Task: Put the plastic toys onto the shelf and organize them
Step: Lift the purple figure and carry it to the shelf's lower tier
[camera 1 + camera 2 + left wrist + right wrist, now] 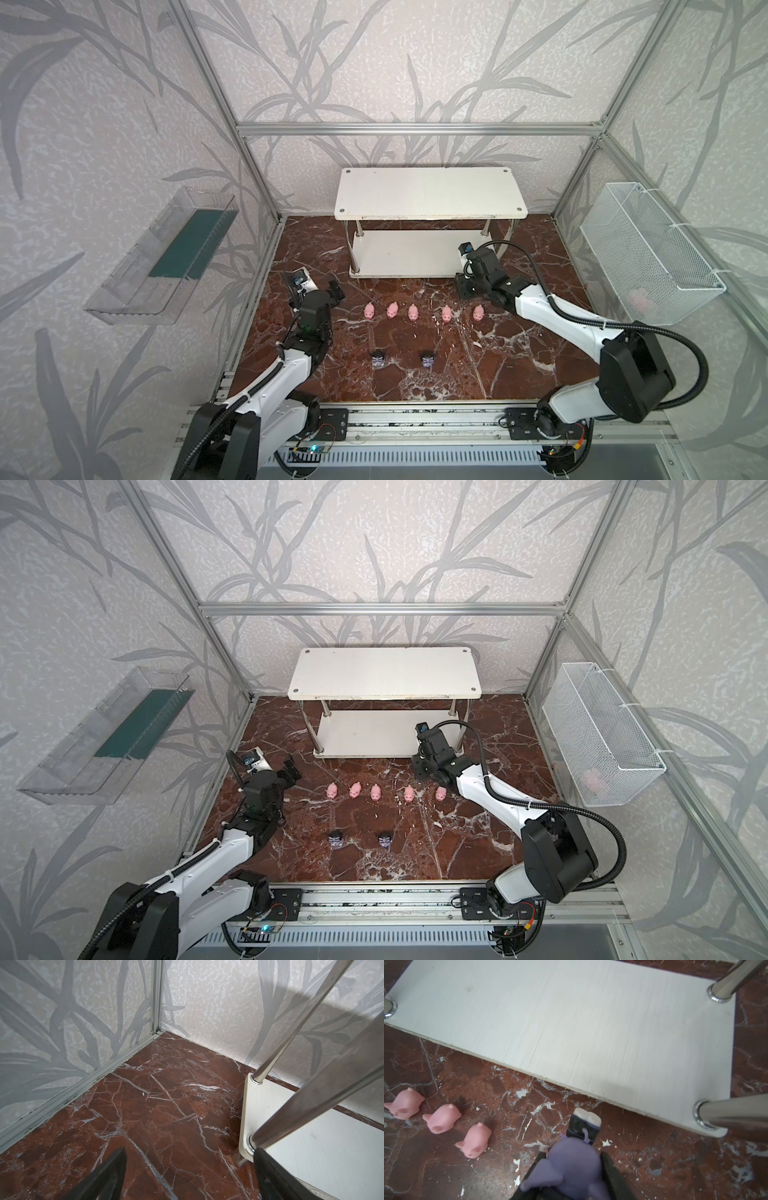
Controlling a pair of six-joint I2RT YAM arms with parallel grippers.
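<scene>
A lilac-and-black horned plastic figurine (571, 1167) is gripped by the right claw (462, 289), right of centre before the white two-tier shelf (399, 253); the left claw (190, 1153) is seen released.

There are five pink pigs (413, 312) in a row and three horned figurines (427, 359) — two dark, one paler purple figurine (571, 1165) — and one shelf (428, 193).

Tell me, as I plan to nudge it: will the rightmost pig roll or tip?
The rightmost pig probably slides rather than rolls: it sits low and squat. The glossy marble floor likely lets it skid. Tiny, so likely light.
</scene>
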